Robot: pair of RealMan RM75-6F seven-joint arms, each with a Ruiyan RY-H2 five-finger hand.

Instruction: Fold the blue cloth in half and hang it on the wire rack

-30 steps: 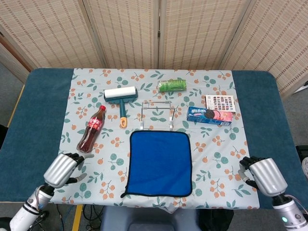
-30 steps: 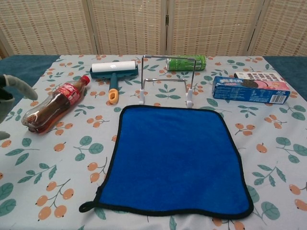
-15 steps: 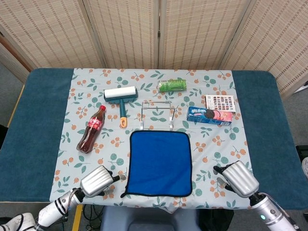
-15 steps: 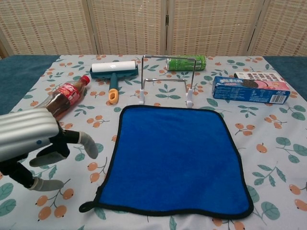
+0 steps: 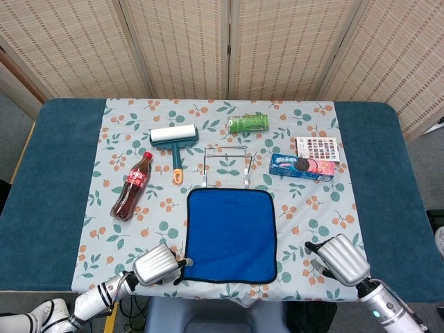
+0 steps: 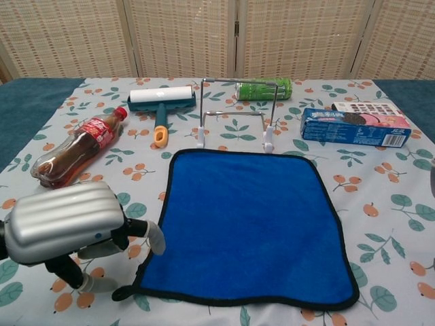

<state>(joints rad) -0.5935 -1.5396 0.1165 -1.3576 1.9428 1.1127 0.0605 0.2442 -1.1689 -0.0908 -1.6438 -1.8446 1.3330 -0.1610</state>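
Cloth: the flat blue square cloth with black edging lies spread on the leaf-patterned tablecloth of the table, unfolded, just in front of the bare silver wire rack.
Left robot hand: the silver-backed left robot hand now sits at the cloth's near-left corner, closer than half a second ago; fingers apart, one fingertip over the cloth's left edge, nothing held.
Right robot hand: the right robot hand hovers past the cloth's near-right corner, little shifted; whether its fingers are spread or curled cannot be told.
Surroundings: a lying cola bottle, white lint roller with teal handle, green can, blue biscuit box are unmoved.
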